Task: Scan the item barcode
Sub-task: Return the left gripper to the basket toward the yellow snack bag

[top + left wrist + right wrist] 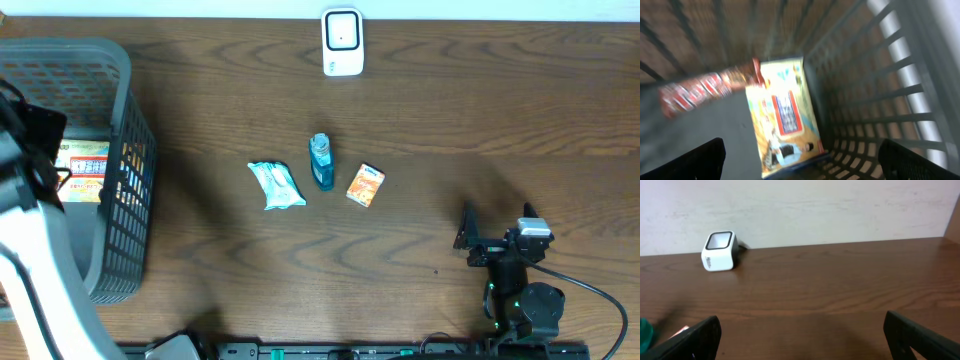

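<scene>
Left gripper is moving, still high over the basket floor, with its jaws spread wide and nothing pinched, above a yellow packet lying flat on the basket floor. Best guess is it's lined up like that so the packet can be grabbed across its narrow side. The packet is tucked against the mesh wall, printed face up, long axis running along that wall. A red packet is set slantwise at its far end. No barcode can be made out, shot's too blurry. Right gripper is held low over the table, jaws spread and empty too, faced at the scanner, probably just parked clear. A wipes pack, bottle and small orange box are lined up mid-table
</scene>
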You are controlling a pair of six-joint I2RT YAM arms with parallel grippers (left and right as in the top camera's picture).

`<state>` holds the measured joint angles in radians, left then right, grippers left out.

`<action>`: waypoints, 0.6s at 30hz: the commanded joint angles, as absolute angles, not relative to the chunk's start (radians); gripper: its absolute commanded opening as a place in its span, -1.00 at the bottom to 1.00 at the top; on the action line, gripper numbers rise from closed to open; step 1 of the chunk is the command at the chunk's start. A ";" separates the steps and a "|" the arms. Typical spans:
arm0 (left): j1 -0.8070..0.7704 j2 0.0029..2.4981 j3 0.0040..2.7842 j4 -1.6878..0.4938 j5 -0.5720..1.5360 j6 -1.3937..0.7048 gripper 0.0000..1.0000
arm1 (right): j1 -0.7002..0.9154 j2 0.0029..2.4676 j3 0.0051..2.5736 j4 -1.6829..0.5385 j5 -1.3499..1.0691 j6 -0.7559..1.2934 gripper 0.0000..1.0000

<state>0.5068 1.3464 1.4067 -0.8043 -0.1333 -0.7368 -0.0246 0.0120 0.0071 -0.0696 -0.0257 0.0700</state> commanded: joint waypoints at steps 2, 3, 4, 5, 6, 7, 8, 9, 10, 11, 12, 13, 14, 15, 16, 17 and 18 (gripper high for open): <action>0.544 1.475 1.407 -0.802 0.084 -0.784 0.96 | -0.013 0.007 0.006 -0.075 -0.020 0.058 0.98; 0.545 1.503 1.407 -0.802 0.082 -0.783 0.96 | -0.013 0.007 0.006 -0.075 -0.020 0.058 0.98; 0.545 1.535 1.407 -0.802 0.070 -0.783 0.96 | -0.013 0.007 0.006 -0.075 -0.020 0.058 0.99; 0.545 1.578 1.407 -0.801 0.040 -0.783 0.96 | -0.013 0.007 0.006 -0.075 -0.020 0.058 0.99; 0.545 1.610 1.407 -0.800 0.015 -0.784 0.96 | -0.013 0.007 0.006 -0.075 -0.020 0.058 0.99; 0.545 1.637 1.407 -0.797 0.007 -0.785 0.96 | -0.013 0.007 0.006 -0.075 -0.020 0.058 0.98; 0.547 1.679 1.407 -0.785 0.011 -0.794 0.96 | -0.013 0.007 0.006 -0.075 -0.020 0.058 0.99; 0.547 1.706 1.407 -0.779 0.011 -0.812 0.95 | -0.013 0.007 0.006 -0.075 -0.020 0.058 0.99; 0.547 1.734 1.407 -0.775 0.011 -0.832 0.96 | -0.013 0.007 0.006 -0.075 -0.020 0.058 0.99; 0.547 1.758 1.407 -0.773 0.011 -0.850 0.95 | -0.013 0.007 0.006 -0.075 -0.020 0.058 0.99; 0.547 1.784 1.407 -0.767 0.011 -0.860 0.96 | -0.013 0.007 0.006 -0.075 -0.020 0.058 0.99; 0.547 1.808 1.407 -0.755 0.013 -0.860 0.96 | -0.013 0.007 0.006 -0.075 -0.020 0.058 0.99; 0.547 1.827 1.407 -0.743 0.015 -0.859 0.96 | -0.013 0.007 0.006 -0.075 -0.020 0.058 0.99; 0.547 1.846 1.407 -0.731 0.015 -0.859 0.96 | -0.013 0.007 0.006 -0.075 -0.020 0.058 0.99; 0.546 1.863 1.407 -0.721 0.015 -0.859 0.96 | -0.013 0.007 0.006 -0.075 -0.020 0.058 0.99; 0.546 1.879 1.407 -0.714 0.015 -0.859 0.96 | -0.013 0.007 0.006 -0.075 -0.020 0.058 0.98; 0.547 1.894 1.407 -0.708 0.015 -0.859 0.96 | -0.013 0.007 0.006 -0.075 -0.020 0.058 0.98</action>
<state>0.5419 1.8557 1.4067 -0.7200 0.0212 -0.8394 -0.0246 0.0120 0.0071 -0.0700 -0.0257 0.0700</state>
